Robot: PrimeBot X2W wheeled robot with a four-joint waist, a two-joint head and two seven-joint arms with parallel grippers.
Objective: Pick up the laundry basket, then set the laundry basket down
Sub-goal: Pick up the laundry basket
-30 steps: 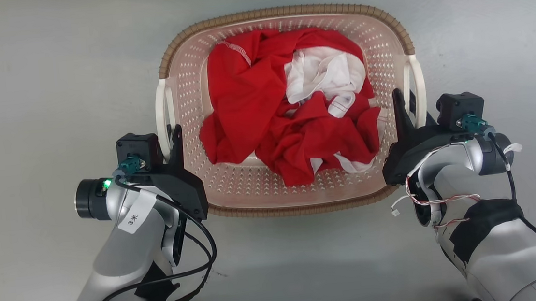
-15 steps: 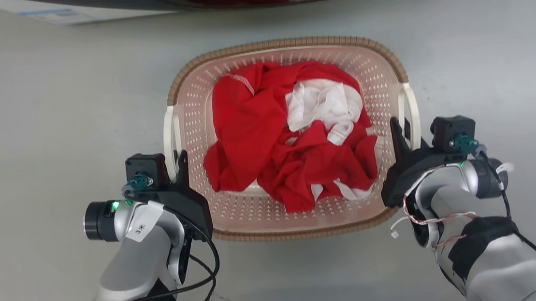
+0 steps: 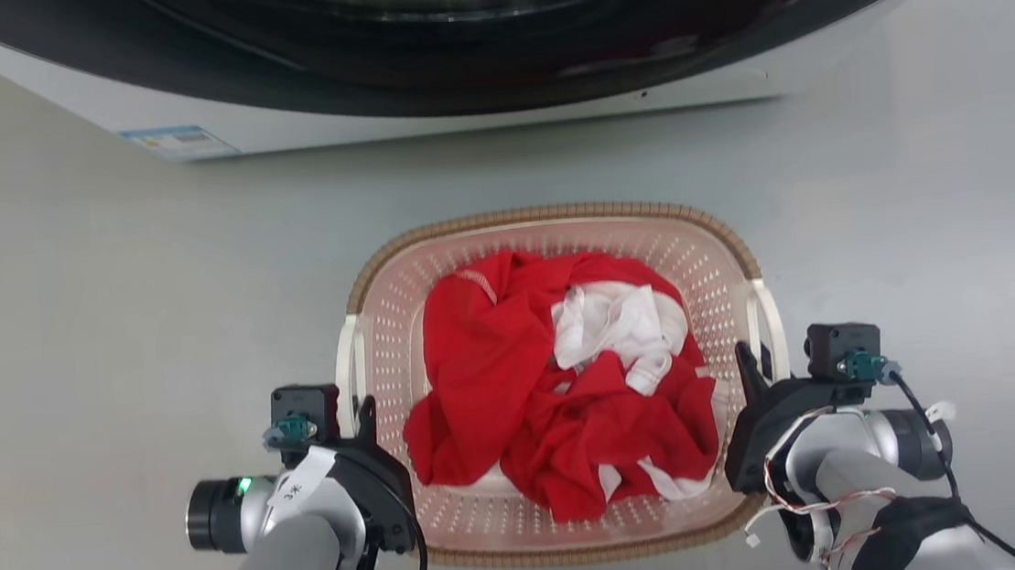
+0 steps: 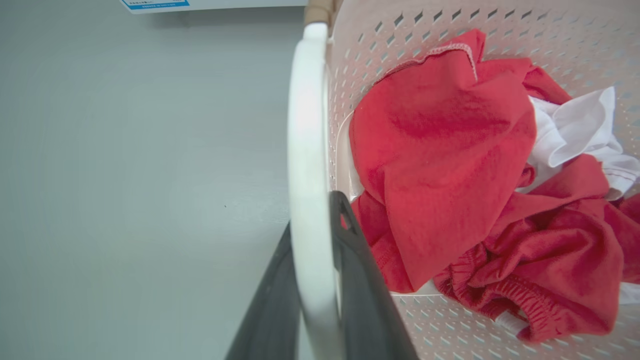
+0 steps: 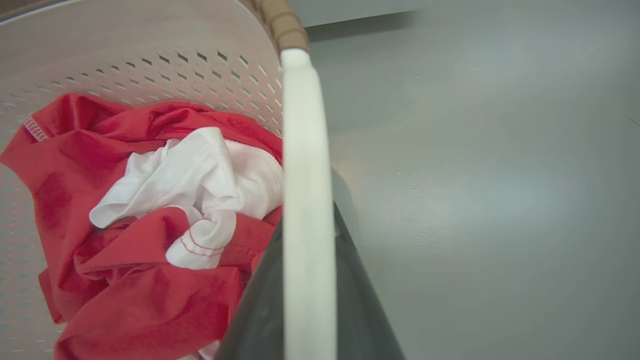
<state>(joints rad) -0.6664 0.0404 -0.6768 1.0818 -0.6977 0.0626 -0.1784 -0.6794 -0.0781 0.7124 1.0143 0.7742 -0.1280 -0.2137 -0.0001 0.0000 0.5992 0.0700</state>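
The left gripper (image 3: 356, 415) pinches one white handle (image 4: 306, 125) of the laundry basket (image 3: 547, 216) — the right gripper (image 3: 753, 361) pinches the other.

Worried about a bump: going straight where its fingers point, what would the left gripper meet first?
Likely the brown rim end, where the white handle that the left gripper clamps joins the laundry basket; depth unclear.

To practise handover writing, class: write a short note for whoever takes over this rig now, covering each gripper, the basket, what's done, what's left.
The left gripper is shut on the laundry basket at its left handle, one finger each side.
The right gripper is likewise shut on the right handle.
The basket holds red and white clothes, before the washing machine.
Done: both handles gripped; lifted or not, cannot tell.
Left: lift, then set down.
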